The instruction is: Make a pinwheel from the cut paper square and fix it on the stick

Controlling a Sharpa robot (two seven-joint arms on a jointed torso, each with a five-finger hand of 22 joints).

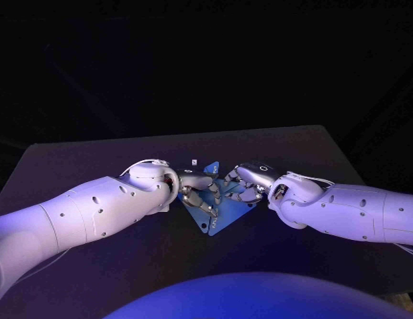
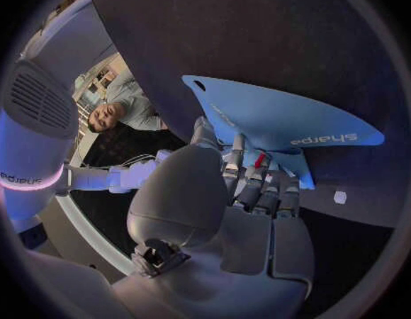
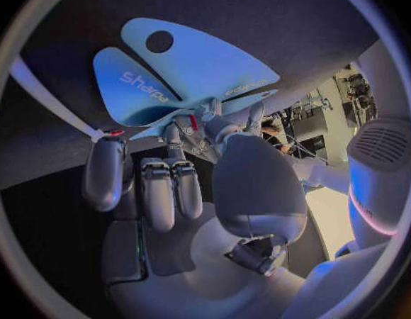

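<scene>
I look down on the black, matt, flat surface (image 1: pixel 82 159) of the table. It spreads wide in my head view. Its far edge runs straight across, and one corner of it shows at the far right. A small pale square piece (image 1: pixel 195 161) lies flat on this surface, a little beyond the middle and well apart from every edge. In my left wrist view the same piece (image 2: pixel 339 197) rests on the dark top and stands out bright against it. I cannot tell what it is made of.
</scene>
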